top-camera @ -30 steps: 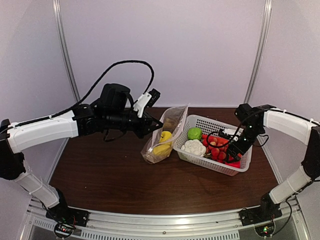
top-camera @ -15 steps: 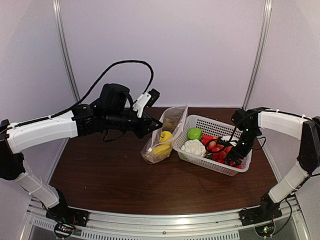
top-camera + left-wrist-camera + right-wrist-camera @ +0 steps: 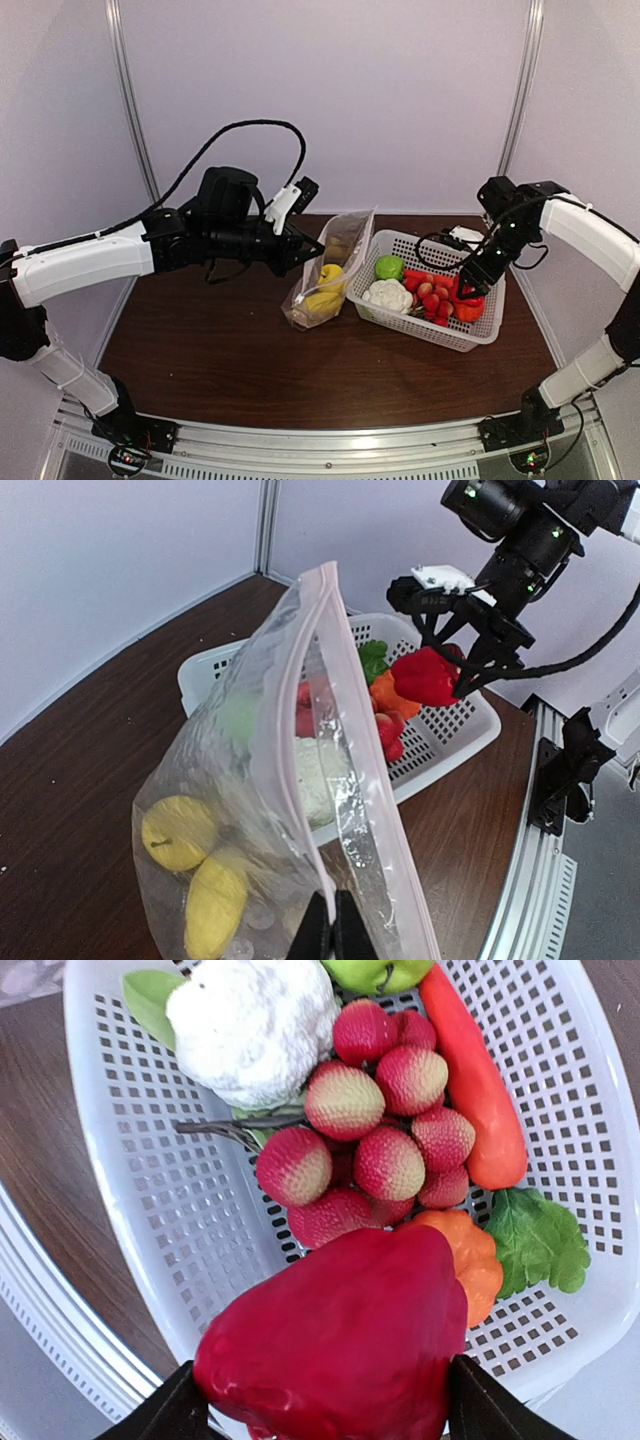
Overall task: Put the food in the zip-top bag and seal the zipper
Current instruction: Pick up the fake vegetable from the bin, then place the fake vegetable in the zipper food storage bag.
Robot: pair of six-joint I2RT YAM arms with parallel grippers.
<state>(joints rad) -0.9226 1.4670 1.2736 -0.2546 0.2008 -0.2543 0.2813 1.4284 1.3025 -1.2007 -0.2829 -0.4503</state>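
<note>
- The right claw (image 3: 470, 298) was clamped on the red pepper (image 3: 340, 1340), one finger on each flank, and held it over the right end of the white basket (image 3: 425, 338).
- The left claw (image 3: 330, 932) was pinched shut on the edge of the zip-top bag (image 3: 250, 780). It held the bag upright with its bottom on the bench (image 3: 220, 350), just beside the basket's left end.
- Two yellow pieces (image 3: 180, 830) lay at the bottom of the bag. The lime (image 3: 389, 267), cauliflower (image 3: 387, 295), lychees (image 3: 370, 1140) and orange piece (image 3: 470, 1260) lay in the basket.
- Governing relation: the bag mouth lay to the left of the right claw, across the length of the basket, and stood above the basket rim.
- Only the right arm was free to carry.
- The zipper (image 3: 352, 705) ran steeply up and away from the left claw, and the mouth gaped as a narrow slit.
- I judged that the wide pepper would have to enter along that slit, not across it. A snag on the lip was the likely fault.
</note>
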